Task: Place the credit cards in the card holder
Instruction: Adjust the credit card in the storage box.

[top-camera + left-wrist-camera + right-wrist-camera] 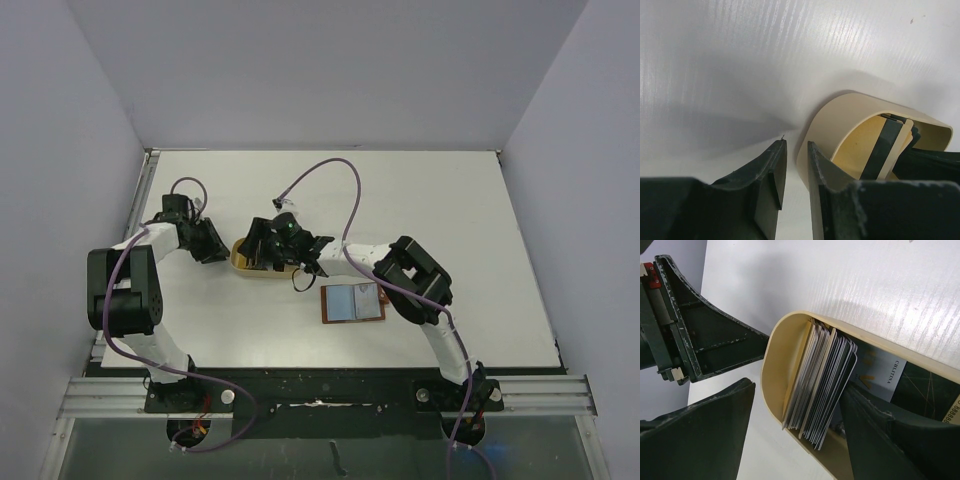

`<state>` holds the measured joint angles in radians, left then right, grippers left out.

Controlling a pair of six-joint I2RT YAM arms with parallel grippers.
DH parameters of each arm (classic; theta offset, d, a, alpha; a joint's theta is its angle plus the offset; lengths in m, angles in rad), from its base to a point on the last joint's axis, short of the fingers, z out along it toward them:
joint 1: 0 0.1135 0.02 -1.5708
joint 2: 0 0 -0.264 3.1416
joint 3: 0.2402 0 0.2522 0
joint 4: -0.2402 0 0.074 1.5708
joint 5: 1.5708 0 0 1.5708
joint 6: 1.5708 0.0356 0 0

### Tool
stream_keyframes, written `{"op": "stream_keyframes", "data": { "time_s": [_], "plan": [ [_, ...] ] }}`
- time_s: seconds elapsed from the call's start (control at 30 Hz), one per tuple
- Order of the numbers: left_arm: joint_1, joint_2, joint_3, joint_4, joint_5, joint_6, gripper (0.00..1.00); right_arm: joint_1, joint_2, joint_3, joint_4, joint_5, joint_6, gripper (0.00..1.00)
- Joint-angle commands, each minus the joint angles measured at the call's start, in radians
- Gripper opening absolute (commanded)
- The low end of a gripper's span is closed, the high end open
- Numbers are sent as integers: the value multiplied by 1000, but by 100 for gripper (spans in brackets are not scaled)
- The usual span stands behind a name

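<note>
At mid-frame from above, the right pincer [797,390] stands apart astride the credit cards [822,375] upright in the tan tray [776,350]. Closing, it may pinch the tray wall or several cards. Beside the tray the left pincer [796,146] is nearly together, empty. The card holder [352,302] lies open, lower right.

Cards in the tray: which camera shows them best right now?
Right wrist: the cards stand on edge as a stack at the rounded end of the tray. Left wrist catches only a dark card and a tan one beside it past the tray wall. The top view hides them under the right arm.
</note>
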<state>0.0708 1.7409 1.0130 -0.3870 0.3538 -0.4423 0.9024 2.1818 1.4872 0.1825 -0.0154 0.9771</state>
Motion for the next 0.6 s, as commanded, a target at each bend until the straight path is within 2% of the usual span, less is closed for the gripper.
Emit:
{"op": "stream_keyframes", "data": {
  "time_s": [0.0,0.27,0.43,0.57],
  "plan": [
    [-11,-31,22,46,38,-18,22,2,-77,23,18,4,12,68],
    [-14,-22,25,54,41,-25,22,-4,-76,-8,108,-34,25,59],
    [-15,-15,31,55,41,-26,22,-5,-61,2,102,-38,30,56],
    [-16,-12,33,54,38,-27,22,-5,-61,-16,136,-50,41,49]
  ]
}}
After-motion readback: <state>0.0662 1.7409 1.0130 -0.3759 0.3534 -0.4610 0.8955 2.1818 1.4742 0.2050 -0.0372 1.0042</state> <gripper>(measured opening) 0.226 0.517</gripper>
